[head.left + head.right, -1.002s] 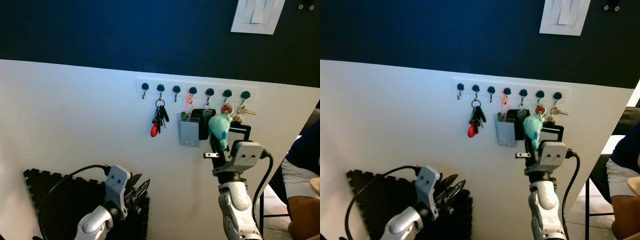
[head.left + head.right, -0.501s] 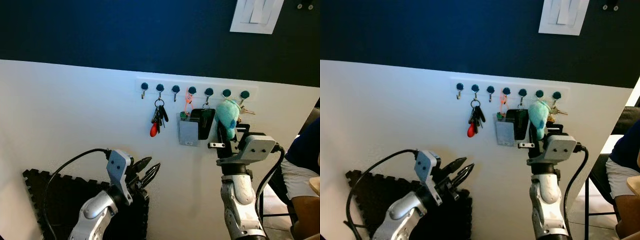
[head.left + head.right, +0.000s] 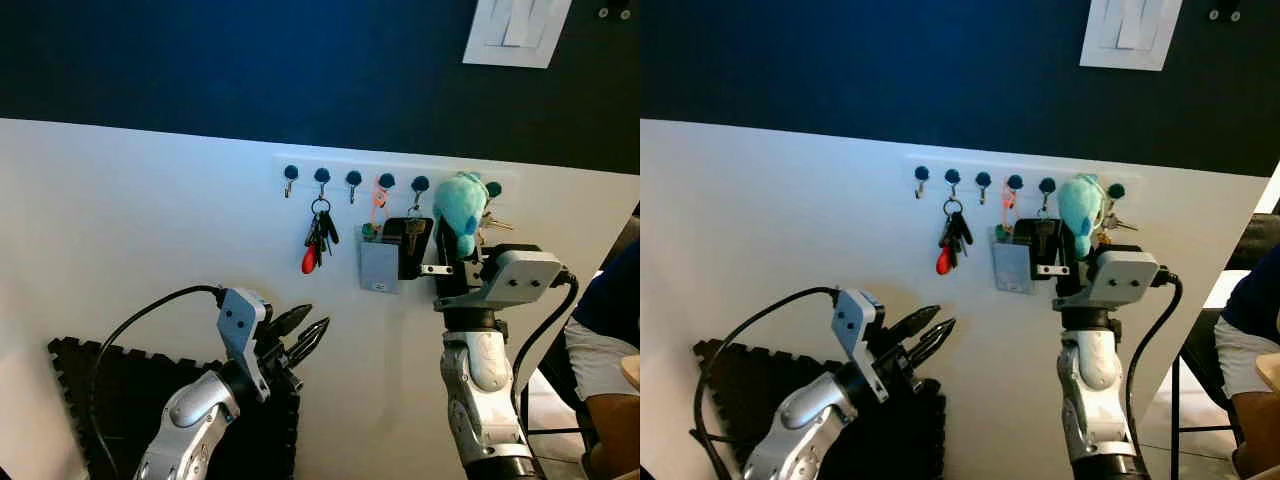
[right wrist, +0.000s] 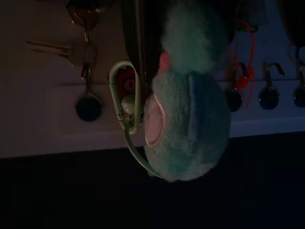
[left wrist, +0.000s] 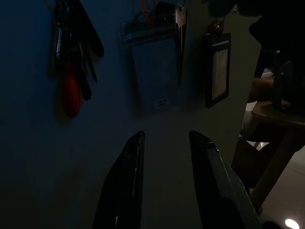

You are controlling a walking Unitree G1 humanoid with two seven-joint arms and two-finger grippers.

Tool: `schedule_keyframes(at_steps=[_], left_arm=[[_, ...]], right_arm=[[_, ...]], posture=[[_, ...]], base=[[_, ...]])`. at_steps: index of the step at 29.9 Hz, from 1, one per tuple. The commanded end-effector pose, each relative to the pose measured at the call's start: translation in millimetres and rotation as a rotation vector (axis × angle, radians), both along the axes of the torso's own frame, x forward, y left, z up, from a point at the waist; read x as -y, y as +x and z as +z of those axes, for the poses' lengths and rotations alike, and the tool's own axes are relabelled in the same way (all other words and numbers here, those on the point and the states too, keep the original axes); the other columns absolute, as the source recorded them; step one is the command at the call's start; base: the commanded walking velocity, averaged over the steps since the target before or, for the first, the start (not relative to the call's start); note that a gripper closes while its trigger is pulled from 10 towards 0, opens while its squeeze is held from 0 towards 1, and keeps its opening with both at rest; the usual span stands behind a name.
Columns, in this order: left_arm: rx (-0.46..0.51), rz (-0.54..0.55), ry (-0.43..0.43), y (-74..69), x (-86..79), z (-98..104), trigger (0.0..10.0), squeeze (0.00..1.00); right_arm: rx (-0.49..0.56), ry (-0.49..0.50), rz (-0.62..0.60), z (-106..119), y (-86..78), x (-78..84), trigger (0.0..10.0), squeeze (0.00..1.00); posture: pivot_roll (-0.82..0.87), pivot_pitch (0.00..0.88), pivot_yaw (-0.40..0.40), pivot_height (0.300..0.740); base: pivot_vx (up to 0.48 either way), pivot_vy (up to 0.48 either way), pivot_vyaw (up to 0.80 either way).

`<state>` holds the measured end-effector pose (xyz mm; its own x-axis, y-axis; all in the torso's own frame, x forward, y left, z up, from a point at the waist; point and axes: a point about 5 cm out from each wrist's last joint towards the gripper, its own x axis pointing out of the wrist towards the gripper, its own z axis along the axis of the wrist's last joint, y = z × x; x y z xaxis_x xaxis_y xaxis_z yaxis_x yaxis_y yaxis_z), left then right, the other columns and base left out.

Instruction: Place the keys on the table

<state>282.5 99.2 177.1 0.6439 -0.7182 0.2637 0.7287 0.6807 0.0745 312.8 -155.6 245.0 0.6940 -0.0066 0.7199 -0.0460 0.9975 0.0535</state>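
The keys here are a set with a turquoise plush charm [image 3: 458, 212], a fluffy figure with a pale pink patch, joined to a light green carabiner clip [image 4: 125, 98] and a thin green loop. The plush stands raised in front of the white hook rail [image 3: 400, 181] on the wall, covering the sixth hook from the rail's left end, just beside the black badge holder [image 3: 413, 245]. It sits in the right tool [image 3: 455, 262], whose fingers close on it from below.
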Motion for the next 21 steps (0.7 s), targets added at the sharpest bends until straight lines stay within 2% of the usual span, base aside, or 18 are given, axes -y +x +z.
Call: schedule_keyframes(at_steps=[1, 3, 5, 8, 13, 14, 15, 16, 21], left_arm=[[-0.004, -0.014, 0.002, -0.9, 0.6, 1, 10.0, 0.0], [-0.005, -0.014, 0.002, -0.9, 0.7, 1, 10.0, 0.0], [-0.008, -0.018, 0.014, -1.0, 1.1, 1, 10.0, 0.0], [-0.011, -0.023, 0.024, -1.4, 1.7, 0, 10.0, 0.0], [-0.018, -0.033, 0.048, -3.6, 2.4, -3, 10.0, 0.0], [-0.018, -0.033, 0.048, -3.6, 2.4, -3, 10.0, 0.0], [-0.02, -0.04, 0.06, -4.4, 2.7, -5, 10.0, 0.0], [-0.021, -0.042, 0.063, -4.6, 2.7, -5, 10.0, 0.0], [-0.019, -0.049, 0.07, -4.7, 3.7, -5, 10.0, 0.0]], right_arm=[[0.025, -0.077, 0.058, 9, -0.5, -8.9, 10.0, 0.0], [0.021, -0.112, 0.089, 9, 0.2, -13.3, 10.0, 0.0], [0.004, -0.222, 0.165, 5, 0.8, -28.0, 10.0, 0.0], [-0.024, -0.244, 0.197, -1, 1.2, -34.3, 10.0, 0.0], [-0.207, -0.208, 0.189, -31, 9.6, -33.2, 10.0, 0.0], [-0.207, -0.208, 0.189, -31, 9.6, -33.2, 10.0, 0.0], [-0.316, -0.169, 0.167, -47, 13.1, -27.9, 10.0, 0.0], [-0.359, -0.153, 0.158, -54, 14.4, -25.6, 10.0, 0.0], [-0.405, -0.08, 0.114, -62, 12.8, -13.0, 10.0, 0.0]], posture=[[0.07, 0.033, -0.026, 0.74], [0.07, 0.033, -0.026, 0.74], [0.07, 0.034, -0.027, 0.74], [0.07, 0.034, -0.027, 0.74], [0.07, 0.035, -0.027, 0.74], [0.07, 0.035, -0.027, 0.74], [0.07, 0.035, -0.026, 0.74], [0.07, 0.035, -0.026, 0.74], [0.07, 0.035, -0.024, 0.74]], base=[[0.0, 0.0, 0.0], [0.0, 0.0, 0.0], [0.0, 0.0, 0.0], [0.0, 0.0, 0.0], [0.0, 0.0, 0.0], [0.0, 0.0, 0.0], [0.0, 0.0, 0.0], [0.0, 0.0, 0.0], [0.0, 0.0, 0.0]])
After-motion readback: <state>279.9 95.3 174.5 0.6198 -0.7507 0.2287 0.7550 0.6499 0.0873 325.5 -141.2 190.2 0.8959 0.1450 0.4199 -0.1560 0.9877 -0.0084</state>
